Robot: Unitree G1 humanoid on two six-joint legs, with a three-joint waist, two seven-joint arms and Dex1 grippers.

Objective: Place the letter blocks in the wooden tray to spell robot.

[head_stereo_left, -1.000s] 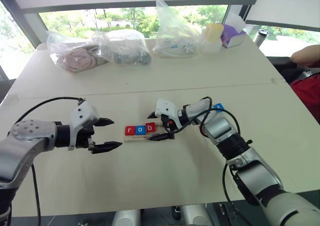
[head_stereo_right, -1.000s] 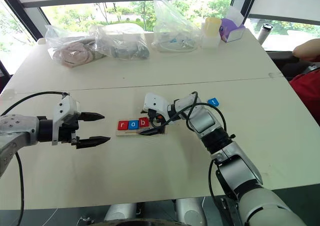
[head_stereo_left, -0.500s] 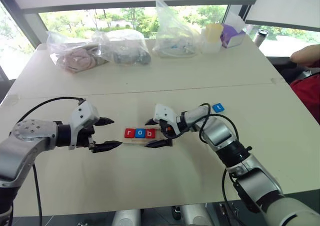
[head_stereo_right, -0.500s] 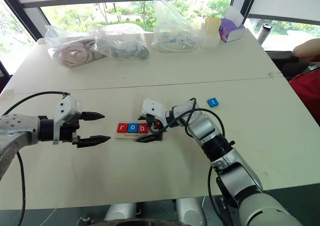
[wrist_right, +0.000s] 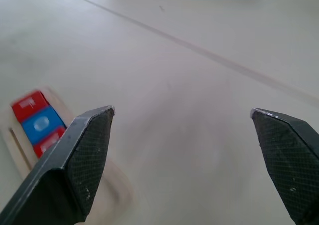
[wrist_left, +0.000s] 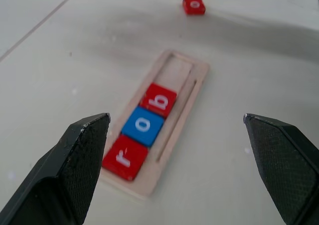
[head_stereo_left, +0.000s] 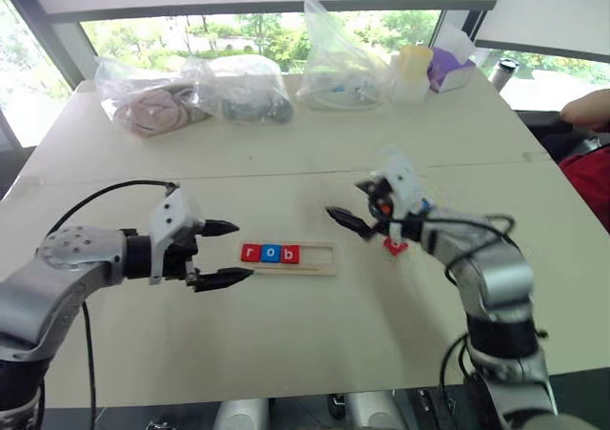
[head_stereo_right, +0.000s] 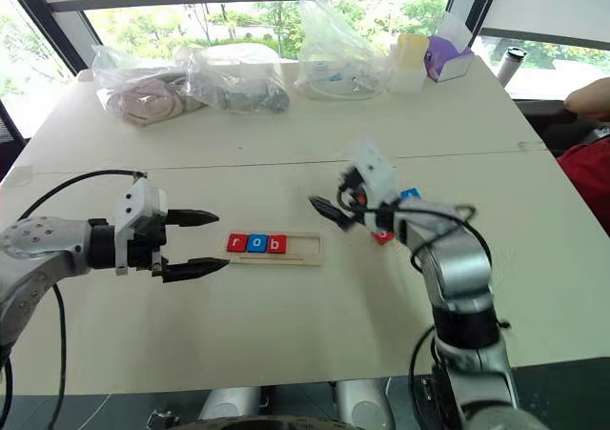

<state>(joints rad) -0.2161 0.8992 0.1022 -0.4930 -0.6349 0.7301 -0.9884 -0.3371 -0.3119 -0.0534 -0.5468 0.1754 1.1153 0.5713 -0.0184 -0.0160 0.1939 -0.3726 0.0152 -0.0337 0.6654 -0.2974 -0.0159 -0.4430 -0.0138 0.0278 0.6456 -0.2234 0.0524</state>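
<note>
Three letter blocks [head_stereo_left: 270,253] spell r-o-b in the wooden tray [head_stereo_left: 289,257] at mid-desk. Head view: a red block [head_stereo_left: 396,247] lies beneath the open right hand [head_stereo_left: 362,213] — nearer arm. Left wrist view: the empty left hand [wrist_left: 184,170] looks along the tray's long axis.

wooden tray [head_stereo_left: 315,255] right half free (red block [head_stereo_left: 396,247] beside)
</note>
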